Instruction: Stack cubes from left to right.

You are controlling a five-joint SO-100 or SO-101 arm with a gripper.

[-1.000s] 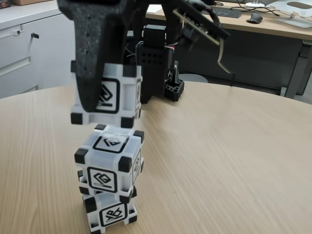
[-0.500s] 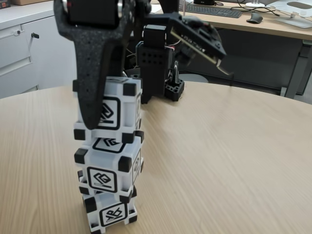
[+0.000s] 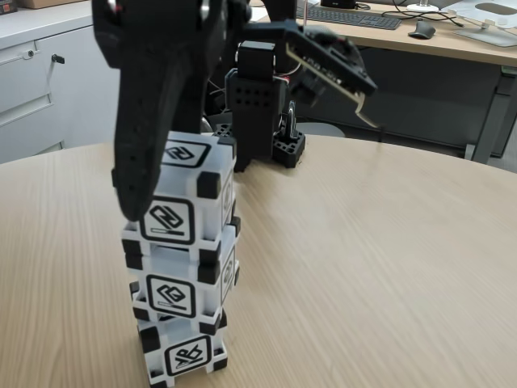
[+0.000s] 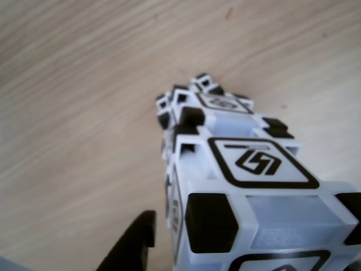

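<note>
Stack of three cubes stands on the table point(image 3: 363, 267): top cube point(image 3: 190, 190) on middle cube point(image 3: 182, 287) on bottom cube point(image 3: 184, 352). Gripper point(image 3: 174, 174) is at the top cube; grip released. Retreat remains.

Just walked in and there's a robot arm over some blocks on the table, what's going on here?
The robot arm is stacking cubes on a round wooden table. Three now stand in one tower: the bottom cube, the middle cube and the top cube. The gripper is right at the top cube, with one black finger across its front face. It has let go.
</note>
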